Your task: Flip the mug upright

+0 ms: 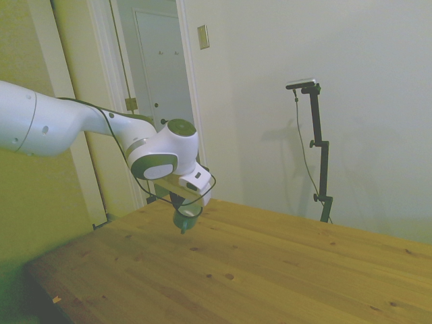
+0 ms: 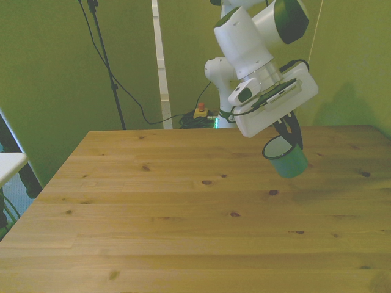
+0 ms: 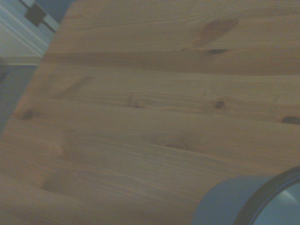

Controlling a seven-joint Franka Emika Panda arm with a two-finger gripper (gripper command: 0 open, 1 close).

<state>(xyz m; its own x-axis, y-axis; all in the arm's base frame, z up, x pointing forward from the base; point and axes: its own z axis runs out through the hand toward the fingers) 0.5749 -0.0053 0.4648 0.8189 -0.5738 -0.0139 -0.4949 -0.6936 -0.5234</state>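
The teal-green mug (image 2: 286, 159) hangs in the air above the wooden table (image 2: 153, 201), tilted, with its dark rim and opening facing up and toward the front view's left. My gripper (image 2: 292, 137) is shut on the mug's rim, its dark fingers reaching down from the white hand. In the side view the mug (image 1: 185, 217) hangs just above the table (image 1: 270, 270) near its far edge, under the gripper (image 1: 181, 204). The wrist view shows part of the mug's wall and rim (image 3: 243, 201) over the bare table boards (image 3: 140, 117).
A white object (image 2: 9, 165) sits past the table's edge at the front view's left. Cables and a red button (image 2: 200, 107) lie behind the table's far edge. A door and wall (image 1: 162, 61) stand behind the table in the side view.
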